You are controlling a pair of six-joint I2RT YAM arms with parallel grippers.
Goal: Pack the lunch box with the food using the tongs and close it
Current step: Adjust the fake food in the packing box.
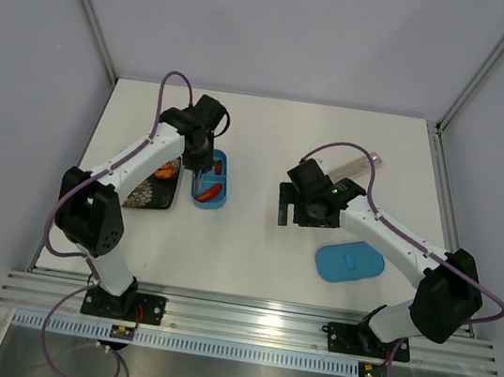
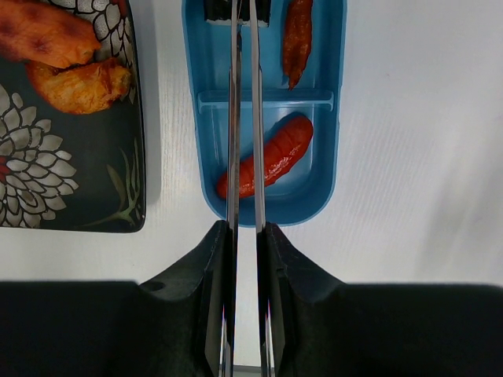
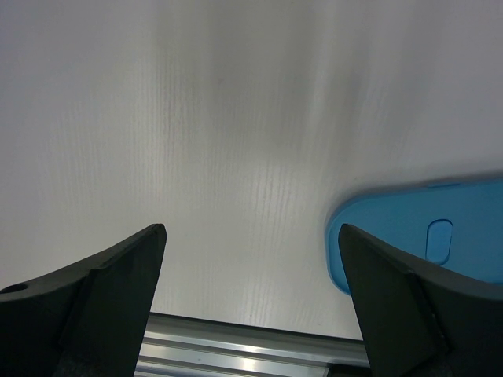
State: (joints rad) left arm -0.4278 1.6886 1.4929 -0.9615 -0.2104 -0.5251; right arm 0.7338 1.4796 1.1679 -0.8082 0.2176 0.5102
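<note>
Left of the left gripper (image 2: 244, 232) lies a dark flowered plate (image 2: 47, 177) carrying orange pieces (image 2: 78, 85), just beside the lunch box (image 2: 336, 157) (a strip of table shows between them). This gripper's jaws are pinched narrow on the tongs (image 2: 234, 118), whose arms run straight ahead over the box. A red sausage (image 2: 277, 153) lies in the near compartment under them, and another red piece (image 2: 298, 39) in the far one. The right gripper (image 3: 251, 228) hangs spread wide, holding nothing, over bare table (image 3: 236, 118), with the blue lid (image 3: 393, 228) beside its right finger.
</note>
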